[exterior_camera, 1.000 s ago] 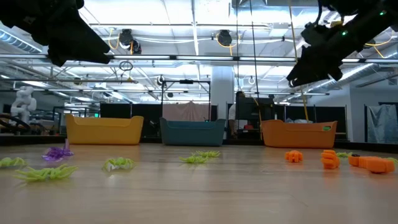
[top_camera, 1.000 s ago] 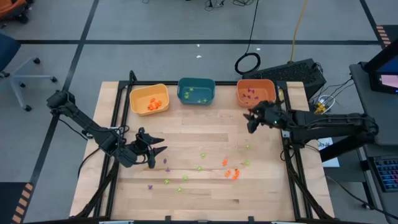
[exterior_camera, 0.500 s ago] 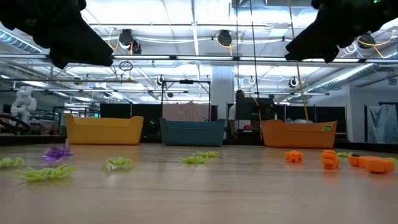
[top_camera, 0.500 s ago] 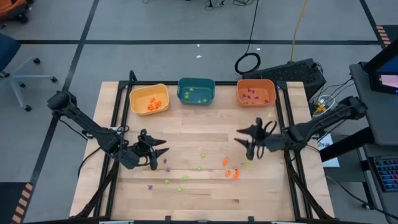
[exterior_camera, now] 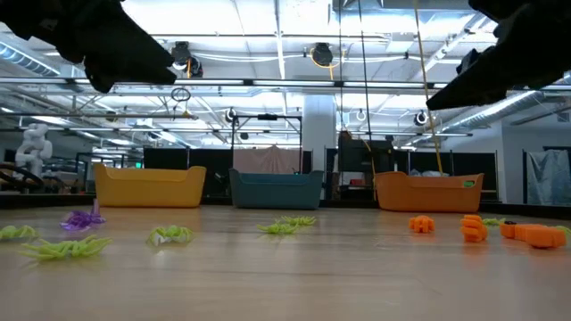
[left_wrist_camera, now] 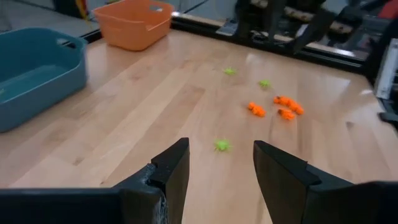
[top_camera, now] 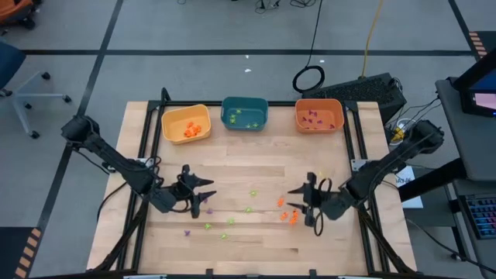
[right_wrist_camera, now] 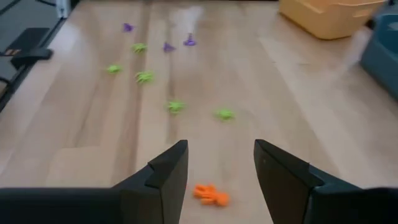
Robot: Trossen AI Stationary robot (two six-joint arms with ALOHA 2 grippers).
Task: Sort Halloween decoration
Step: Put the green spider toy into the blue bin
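Tiny orange, light-green and purple trinkets lie scattered on the near half of the wooden table: an orange cluster [top_camera: 291, 215], green ones [top_camera: 251, 194] and purple ones [top_camera: 208, 211]. My left gripper [top_camera: 203, 192] hovers open above the table, left of the scatter. In its wrist view [left_wrist_camera: 221, 168] a green trinket [left_wrist_camera: 222, 145] lies ahead between the fingers. My right gripper [top_camera: 299, 205] hovers open over the orange cluster, and an orange trinket [right_wrist_camera: 211, 195] shows between its fingers [right_wrist_camera: 221, 171]. In the low view both grippers [exterior_camera: 125, 49] [exterior_camera: 491, 76] hang well above the tabletop.
Three bins stand in a row along the far edge: yellow [top_camera: 186, 124], teal [top_camera: 245, 114] and orange [top_camera: 318, 115], each holding some trinkets. Bare wood lies between the bins and the scatter. A black frame [top_camera: 144, 155] runs along the table's sides.
My right gripper has swung from beside the orange bin toward the near edge and now hangs over the orange trinkets. My left gripper has shifted slightly toward the table's right. The trinkets have stayed where they were.
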